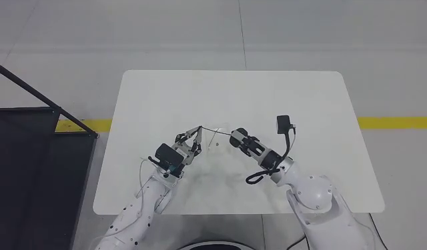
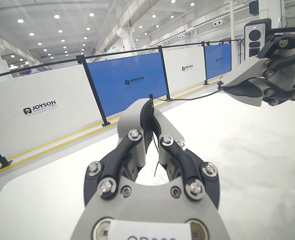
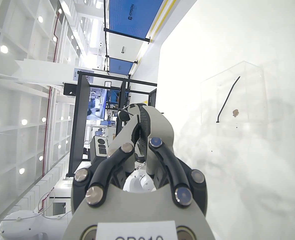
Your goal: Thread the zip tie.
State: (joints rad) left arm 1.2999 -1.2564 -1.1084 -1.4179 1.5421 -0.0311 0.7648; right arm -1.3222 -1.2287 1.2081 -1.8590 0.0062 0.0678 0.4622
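White glossy left arm (image 1: 143, 207) and right arm (image 1: 313, 197), rounded joint housings; black cable (image 1: 252, 179) looped beside right wrist; left gripper (image 2: 148, 104), right gripper (image 3: 137, 112) alike: light grey fingers (image 2: 129, 116), ribbed black pads (image 2: 147, 117), black linkage bars (image 2: 117, 153), silver screws (image 2: 134, 134); white printed label (image 2: 150, 231) on grey base

Table (image 1: 300, 117): white top, matt, smooth, faintly scuffed. Zip tie (image 1: 215, 129): thin black plastic. Left gripper (image 2: 148, 106) and right gripper (image 3: 139, 111): pale grey matt shells, black matt links, bright polished metal screws (image 2: 134, 135), black ribbed rubbery pads (image 2: 147, 118). Clear box (image 3: 252, 76): transparent glossy plastic, edges catching light. Spare tie (image 3: 227, 98) inside: matt black plastic.
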